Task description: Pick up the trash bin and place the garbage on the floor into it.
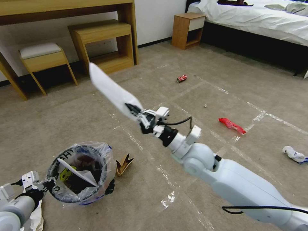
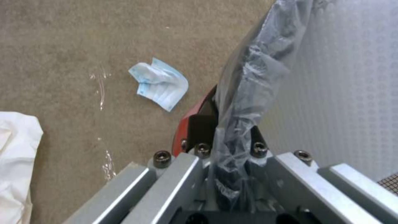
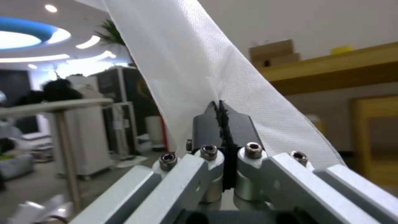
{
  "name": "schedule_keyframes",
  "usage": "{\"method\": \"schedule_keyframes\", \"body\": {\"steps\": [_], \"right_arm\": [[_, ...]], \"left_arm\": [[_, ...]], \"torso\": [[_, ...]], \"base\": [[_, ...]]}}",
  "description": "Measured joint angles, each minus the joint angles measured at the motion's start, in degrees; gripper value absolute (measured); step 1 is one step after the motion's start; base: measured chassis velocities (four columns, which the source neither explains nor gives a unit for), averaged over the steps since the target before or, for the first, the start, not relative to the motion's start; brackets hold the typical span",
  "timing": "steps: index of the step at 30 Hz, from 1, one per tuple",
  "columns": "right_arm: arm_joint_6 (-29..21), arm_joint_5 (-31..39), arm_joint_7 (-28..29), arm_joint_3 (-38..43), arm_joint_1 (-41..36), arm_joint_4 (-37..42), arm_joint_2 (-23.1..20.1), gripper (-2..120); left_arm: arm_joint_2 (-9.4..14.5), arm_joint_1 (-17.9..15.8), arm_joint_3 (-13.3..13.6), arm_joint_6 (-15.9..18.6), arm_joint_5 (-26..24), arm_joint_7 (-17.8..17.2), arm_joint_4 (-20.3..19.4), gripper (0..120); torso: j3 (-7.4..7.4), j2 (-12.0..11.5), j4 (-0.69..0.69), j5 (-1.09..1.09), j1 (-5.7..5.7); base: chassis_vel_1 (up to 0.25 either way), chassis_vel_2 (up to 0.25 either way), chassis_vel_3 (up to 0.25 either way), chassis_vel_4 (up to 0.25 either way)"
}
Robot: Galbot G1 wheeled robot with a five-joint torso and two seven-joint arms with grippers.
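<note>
Taped grey-beige carpet [image 1: 96,106] runs to a wooden desk [image 1: 64,9] and a bed [image 1: 256,19], strewn with a crushed red can [image 1: 182,78], a red wrapper [image 1: 231,125], a crumpled tissue [image 1: 294,154] and a torn tan carton [image 1: 123,163] just beside the trash bin [image 1: 80,173]. At lower left, the left pincer [image 1: 48,185] is clenched on the bin's bag-lined rim. The right pincer [image 1: 134,110] is raised mid-room, clamped on one end of a flat white slipper [image 1: 110,89] held well above the floor, apart from the bin.
</note>
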Motion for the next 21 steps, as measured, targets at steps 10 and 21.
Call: {"method": "schedule_keyframes", "body": {"steps": [10,21], "right_arm": [[0.0,4.01,0.67,-8.63,3.87,-0.48,5.06,0],[0.15,5.57,0.99,-13.9,5.65,-0.98,10.0,0]], "left_arm": [[0.44,-0.52,-0.25,0.09,-1.12,-0.03,0.24,1],[1.57,-1.55,-0.54,0.26,-2.48,-0.62,1.29,1]], "torso": [[0.0,0.0,0.0,0.0,0.0],[0.0,0.0,0.0,0.0,0.0]], "base": [[0.0,0.0,0.0,0.0],[0.0,0.0,0.0,0.0]]}}
